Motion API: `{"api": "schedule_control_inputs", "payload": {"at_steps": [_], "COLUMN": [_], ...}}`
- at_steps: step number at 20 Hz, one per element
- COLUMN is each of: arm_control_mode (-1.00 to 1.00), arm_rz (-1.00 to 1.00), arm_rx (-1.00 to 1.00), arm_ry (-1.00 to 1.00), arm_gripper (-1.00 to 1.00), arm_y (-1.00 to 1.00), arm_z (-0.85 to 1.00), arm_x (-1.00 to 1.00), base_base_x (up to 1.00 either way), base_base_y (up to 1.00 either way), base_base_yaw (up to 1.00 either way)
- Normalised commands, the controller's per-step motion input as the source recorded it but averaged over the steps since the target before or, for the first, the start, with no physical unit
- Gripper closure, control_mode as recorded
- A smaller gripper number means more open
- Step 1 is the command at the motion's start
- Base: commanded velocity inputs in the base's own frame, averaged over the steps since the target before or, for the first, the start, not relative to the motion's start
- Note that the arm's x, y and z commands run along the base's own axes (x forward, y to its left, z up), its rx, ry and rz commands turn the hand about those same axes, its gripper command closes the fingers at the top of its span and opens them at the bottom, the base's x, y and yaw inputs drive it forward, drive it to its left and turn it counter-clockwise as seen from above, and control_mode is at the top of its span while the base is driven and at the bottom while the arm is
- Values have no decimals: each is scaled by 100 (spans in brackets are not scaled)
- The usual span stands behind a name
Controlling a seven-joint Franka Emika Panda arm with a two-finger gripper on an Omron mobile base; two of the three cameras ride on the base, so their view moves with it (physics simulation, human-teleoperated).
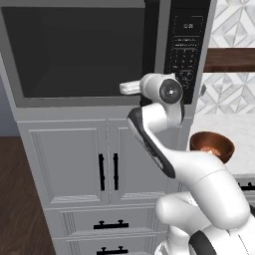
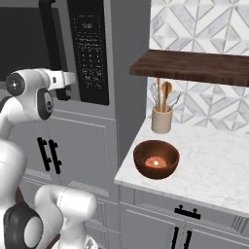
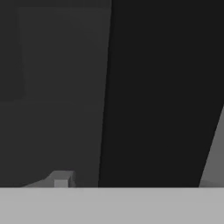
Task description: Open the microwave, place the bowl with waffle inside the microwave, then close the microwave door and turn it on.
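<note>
the microwave door [image 1: 79, 50] is shut, its dark glass flush in the grey frame, so the first step of the task is not yet done. the microwave [image 1: 187, 50] sits built into the tall grey cabinet column, with its black keypad panel [image 2: 90, 53] to the right of the door and the tall black handle [image 2: 48, 44] running down between glass and keypad.

the arm's hand [image 1: 164, 89] is raised to the lower part of that handle. in the hand view the black bar fills the right half, very close, with the tinted glass to its left. the gripper [image 3: 131, 186] has one finger tip [image 3: 61, 178] showing to the left of the bar but the other cannot be made out, so whether the jaws straddle the handle or are already pressing on it cannot be told.

the bowl [image 2: 156, 159] stands on the white marble counter [image 2: 214, 165] to the right of the microwave column, near the front edge, with the waffle [image 2: 155, 162] pieces lying in its bottom. a cream utensil holder [image 2: 162, 119] stands behind it, apart from it.

still to come, by this judgement: gripping and pulling the door open, carrying the bowl inside, shutting the door and pressing start. the task is at its very beginning.
</note>
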Motion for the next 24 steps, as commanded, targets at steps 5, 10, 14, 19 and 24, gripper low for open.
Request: {"api": "schedule_control_inputs", "payload": {"at_steps": [5,10,14,19,24], "arm_control_mode": [-100,-100,-100,-100,-100], "arm_rz": [18,20,22,15,8], "arm_rx": [0,-2,-10,-19,-25], "arm_ry": [12,27,37,27,24], "arm_gripper": [100,100,100,100,100], "arm_y": [98,100,100,100,100], "arm_z": [-36,-6,0,0,0], "arm_x": [96,63,32,-13,-41], "base_base_x": [0,0,0,0,0], "base_base_y": [0,0,0,0,0], "base_base_yaw": [0,0,0,0,0]}}
